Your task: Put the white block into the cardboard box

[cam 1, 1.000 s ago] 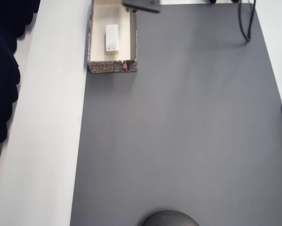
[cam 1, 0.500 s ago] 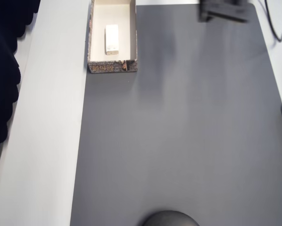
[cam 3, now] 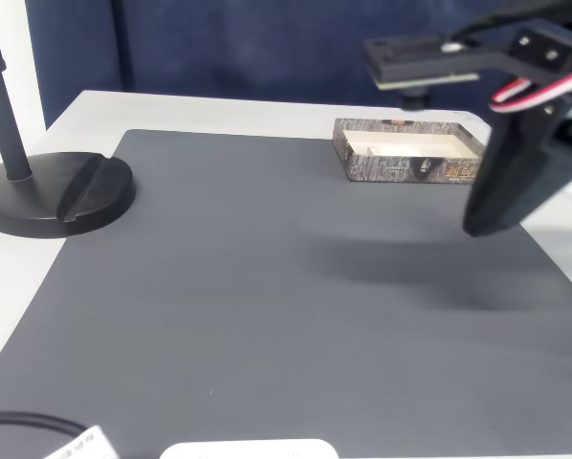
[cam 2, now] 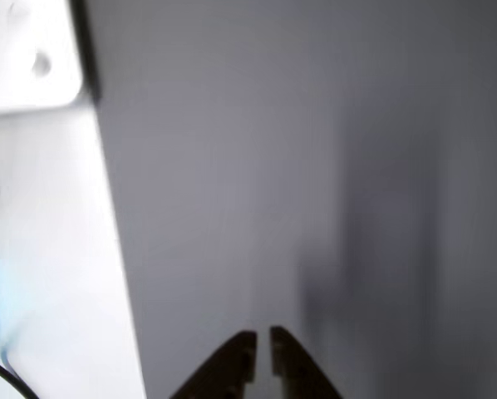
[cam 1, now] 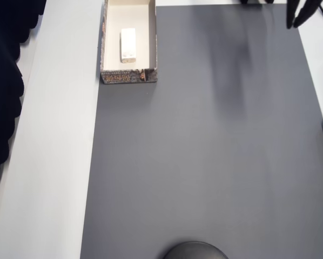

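Overhead view: we see the white block (cam 1: 128,45) lying inside the cardboard box (cam 1: 128,77) at the bench's (cam 1: 53,162) edge; our tool (cam 2: 263,353) is pressed nearly together, empty.

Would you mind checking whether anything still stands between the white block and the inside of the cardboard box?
Nothing visible does. In the overhead view the white block already lies flat on the floor of the cardboard box, with nothing over it or beside it.

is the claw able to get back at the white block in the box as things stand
Probably yes: the white block lies uncovered in the open-topped cardboard box, nothing over it. The claw is shut over bare mat, so it must open first.
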{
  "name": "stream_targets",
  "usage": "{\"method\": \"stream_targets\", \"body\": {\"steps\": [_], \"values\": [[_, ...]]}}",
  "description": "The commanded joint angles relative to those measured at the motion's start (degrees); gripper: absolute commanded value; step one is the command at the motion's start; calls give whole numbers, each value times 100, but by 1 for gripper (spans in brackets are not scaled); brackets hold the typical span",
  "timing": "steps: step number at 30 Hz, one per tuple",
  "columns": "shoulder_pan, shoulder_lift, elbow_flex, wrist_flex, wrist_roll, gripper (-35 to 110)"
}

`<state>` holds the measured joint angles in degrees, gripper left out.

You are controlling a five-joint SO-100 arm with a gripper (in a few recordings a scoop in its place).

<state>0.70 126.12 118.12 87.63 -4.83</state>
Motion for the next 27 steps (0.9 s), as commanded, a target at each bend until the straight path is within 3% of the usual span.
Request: {"method": "stream_targets", "body": {"steps": [1,11,27], "values": [[-325,870,844,-264,-149,-2],[-387,3120,3111,-861,-193,-2],[53,5660,5036,-984,132,-2]]}}
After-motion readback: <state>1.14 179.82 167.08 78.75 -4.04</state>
